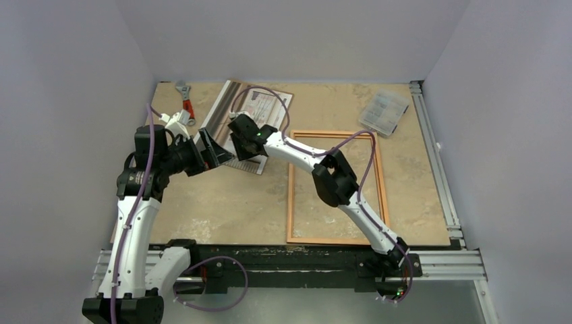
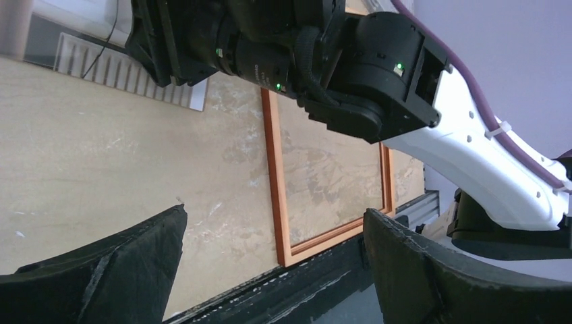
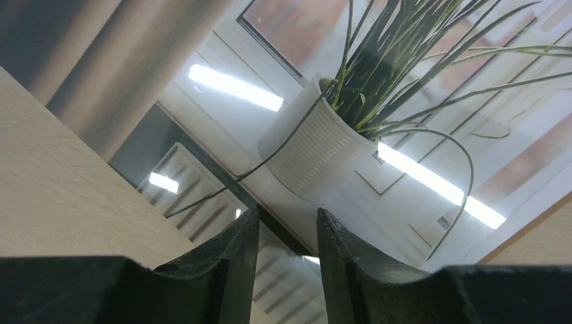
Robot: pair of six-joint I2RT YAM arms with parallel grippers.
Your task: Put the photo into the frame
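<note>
Currently, glossy rectangular photo (image 1: 270,108) lies flat by the table's (image 1: 222,202) far edge. Right gripper (image 3: 287,216) sits over it, jaws narrowly parted, holding nothing. Thin wooden frame (image 1: 290,202) encloses bare tabletop. Left gripper (image 2: 275,216) gapes wide, empty.

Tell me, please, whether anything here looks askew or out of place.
The photo lies askew at the far left, rotated against the edges of the table, whereas the frame lies square. Nothing looks spilled or damaged.
</note>
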